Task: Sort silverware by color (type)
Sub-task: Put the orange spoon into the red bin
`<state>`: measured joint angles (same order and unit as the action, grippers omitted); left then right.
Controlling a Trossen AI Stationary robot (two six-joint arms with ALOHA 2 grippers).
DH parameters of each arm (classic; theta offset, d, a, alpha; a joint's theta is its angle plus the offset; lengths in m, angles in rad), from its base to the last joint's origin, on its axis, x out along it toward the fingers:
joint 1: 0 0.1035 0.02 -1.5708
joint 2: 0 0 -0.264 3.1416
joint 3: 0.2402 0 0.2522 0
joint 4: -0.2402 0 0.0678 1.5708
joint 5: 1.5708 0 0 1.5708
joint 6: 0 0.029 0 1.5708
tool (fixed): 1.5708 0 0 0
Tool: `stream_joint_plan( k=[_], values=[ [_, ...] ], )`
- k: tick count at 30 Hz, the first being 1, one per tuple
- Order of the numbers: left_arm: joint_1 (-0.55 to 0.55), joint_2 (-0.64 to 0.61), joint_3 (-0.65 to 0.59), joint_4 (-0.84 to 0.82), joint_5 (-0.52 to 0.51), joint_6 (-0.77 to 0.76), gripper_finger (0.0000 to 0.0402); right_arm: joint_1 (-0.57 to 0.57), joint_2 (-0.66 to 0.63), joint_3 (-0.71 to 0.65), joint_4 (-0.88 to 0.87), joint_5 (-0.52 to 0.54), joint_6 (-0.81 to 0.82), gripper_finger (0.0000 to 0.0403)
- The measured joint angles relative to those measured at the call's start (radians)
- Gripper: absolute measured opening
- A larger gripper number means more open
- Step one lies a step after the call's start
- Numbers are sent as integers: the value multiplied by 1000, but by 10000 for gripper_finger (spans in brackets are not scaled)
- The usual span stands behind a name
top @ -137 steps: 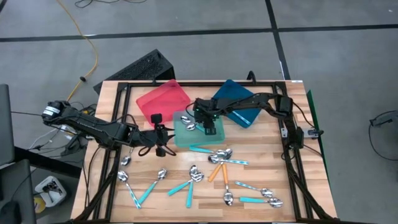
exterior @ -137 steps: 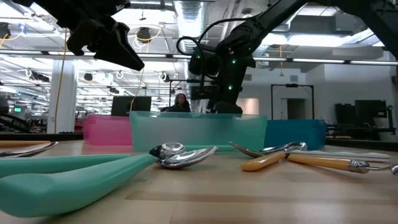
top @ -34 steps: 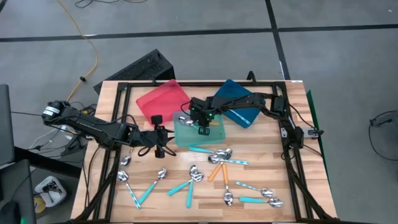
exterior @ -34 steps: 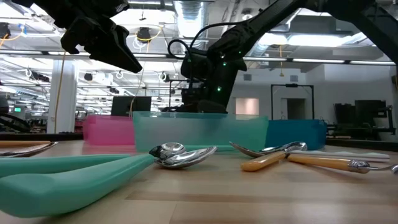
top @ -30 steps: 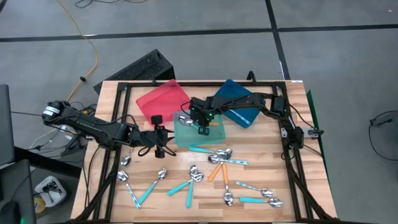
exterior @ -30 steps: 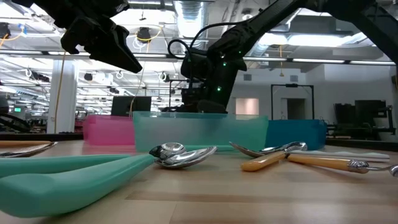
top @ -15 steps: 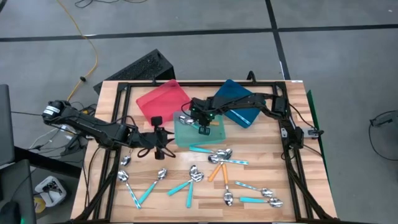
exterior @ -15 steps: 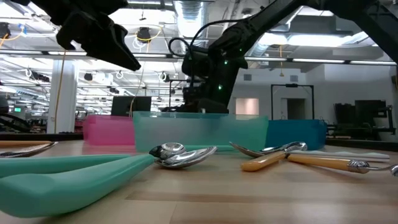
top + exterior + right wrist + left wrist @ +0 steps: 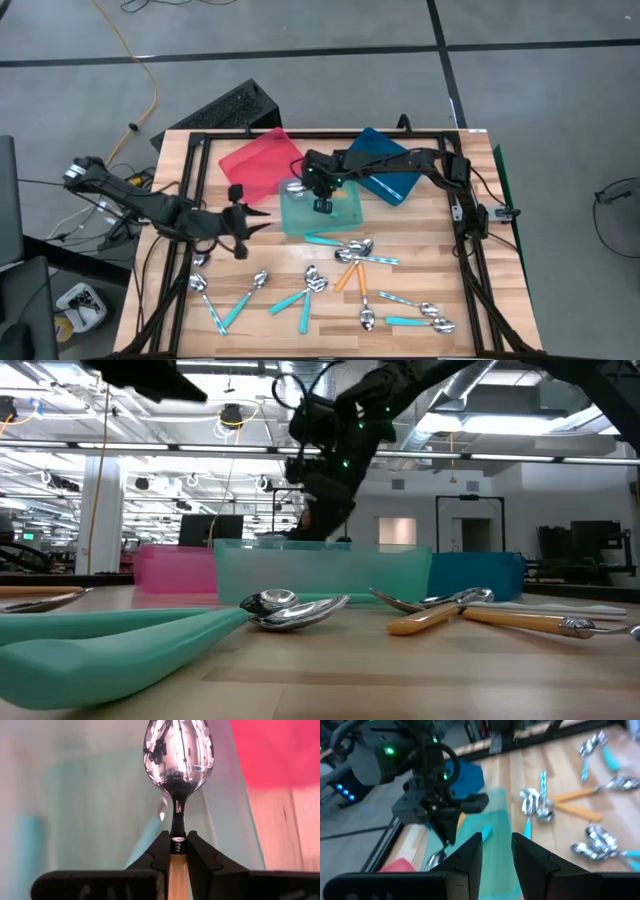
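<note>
Wooden desk [image 9: 410, 290] first: right hand [image 9: 322, 197] pinches an orange-handled spoon [image 9: 178, 760] above the teal tray [image 9: 350, 215]; left hand [image 9: 243, 222] waits beside it, empty, parted.

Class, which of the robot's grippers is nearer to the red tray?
The right gripper, above the teal tray beside the red tray. The left gripper hangs farther off, over bare table.
</note>
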<state>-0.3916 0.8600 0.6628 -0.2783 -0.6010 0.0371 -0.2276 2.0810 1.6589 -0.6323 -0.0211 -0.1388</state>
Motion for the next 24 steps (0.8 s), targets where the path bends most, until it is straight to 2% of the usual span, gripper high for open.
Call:
stream_joint_plan(
  k=[6, 14, 22, 24],
  values=[
    [-50, -121, 0, 0, -9, -1, 94, 12, 0, 92, 45, -7, -26, 60],
    [-113, -212, 0, 0, -9, -1, 94, 7, 1, 122, 401, -6, -26, 60],
    [-147, -221, 0, -1, -9, 14, 94, -17, 1, 79, 744, -6, -69, 60],
    [-154, -221, 0, 0, -8, 28, 94, -29, 1, 68, 780, -12, -101, 60]
  ],
)
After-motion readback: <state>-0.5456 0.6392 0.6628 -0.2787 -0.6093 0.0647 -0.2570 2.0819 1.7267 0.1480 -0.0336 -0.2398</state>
